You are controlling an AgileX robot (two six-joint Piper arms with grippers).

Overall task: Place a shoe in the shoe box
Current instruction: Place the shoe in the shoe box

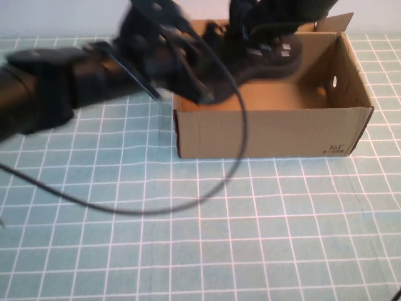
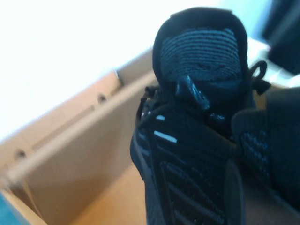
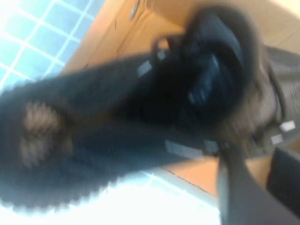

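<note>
box (image 1: 269,132): upper centre-right of the high view, long axis across the frame.
shoe (image 1: 266,53): inside the box at its far side, lying along that axis.
left gripper (image 1: 200,94): jaws closed on the shoe, at the box's left end, nearer the shoe's end.
right gripper (image 1: 263,19): top centre, above the shoe; grip cannot be told.

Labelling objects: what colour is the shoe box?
Plain brown cardboard, small black print at one corner; the shoe box shows best in the high view.
</note>
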